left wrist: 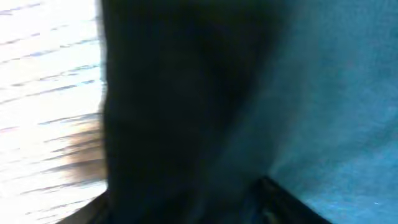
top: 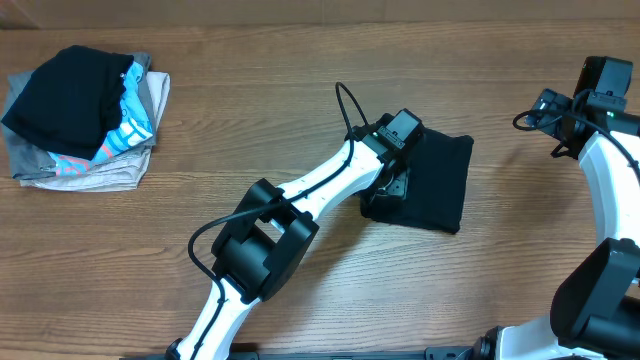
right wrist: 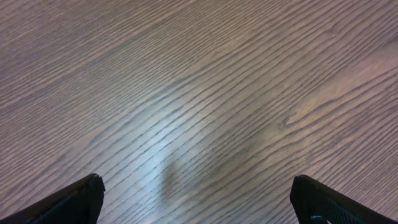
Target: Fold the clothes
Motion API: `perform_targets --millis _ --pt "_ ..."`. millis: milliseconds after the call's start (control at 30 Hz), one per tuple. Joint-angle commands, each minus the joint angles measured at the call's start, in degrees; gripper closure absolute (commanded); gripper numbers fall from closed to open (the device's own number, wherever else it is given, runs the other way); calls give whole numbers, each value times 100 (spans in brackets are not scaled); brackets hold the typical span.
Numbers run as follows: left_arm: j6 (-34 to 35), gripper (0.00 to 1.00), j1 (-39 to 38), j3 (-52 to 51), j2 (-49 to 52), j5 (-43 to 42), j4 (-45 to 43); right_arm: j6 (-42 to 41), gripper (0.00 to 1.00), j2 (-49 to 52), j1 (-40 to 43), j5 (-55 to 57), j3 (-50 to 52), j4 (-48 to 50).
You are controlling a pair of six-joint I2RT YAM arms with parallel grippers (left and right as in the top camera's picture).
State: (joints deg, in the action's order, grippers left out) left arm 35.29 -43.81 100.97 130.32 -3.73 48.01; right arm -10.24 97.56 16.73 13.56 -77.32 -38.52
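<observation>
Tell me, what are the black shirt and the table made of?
The black T-shirt looks like soft matte cloth, maybe cotton: it lies folded with limp edges. The table looks like wood or wood-look laminate: brown grain lines, a slight sheen.

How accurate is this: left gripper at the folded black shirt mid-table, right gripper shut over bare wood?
One error: the right gripper is open, not shut; the right wrist view shows its fingers wide apart over the table. The left gripper is at the folded black shirt mid-table, as stated.
</observation>
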Motion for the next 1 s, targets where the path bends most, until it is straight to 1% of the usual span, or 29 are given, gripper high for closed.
perform_targets --millis 0,100,167,200,267,300,467,533,667,733,833,867,933,967 --pt "-13 48 17 -111 350 116 214 15 0 7 -11 48 4 28" --pt "-28 59 31 -111 350 118 275 13 0 7 -11 48 4 31" --pt "-162 66 31 -111 350 116 269 15 0 7 -11 48 4 31" --pt "-238 72 31 -111 350 107 267 15 0 7 -11 48 4 31" --pt "-339 91 31 -111 350 111 264 15 0 7 -11 48 4 31" --pt "-411 96 35 -103 350 111 251 15 0 7 -11 48 4 31" --pt "-968 96 98 144 337 195 328 15 0 7 -11 48 4 31" --pt "-981 96 120 317 326 483 470 15 0 7 -11 48 4 28" --pt "-992 96 142 866 299 1362 918 15 0 7 -11 48 4 31" --pt "-1097 96 142 1126 299 1445 1071 15 0 7 -11 48 4 31" --pt "-1084 95 140 1353 299 1331 1270 13 0 7 -11 48 4 31" --pt "-1084 91 140 1366 299 1182 1314 13 0 7 -11 48 4 31" --pt "-1032 79 146 1360 306 852 1451 15 0 7 -11 48 4 28" --pt "-951 69 157 1349 308 745 1563 15 0 7 -11 48 4 31"
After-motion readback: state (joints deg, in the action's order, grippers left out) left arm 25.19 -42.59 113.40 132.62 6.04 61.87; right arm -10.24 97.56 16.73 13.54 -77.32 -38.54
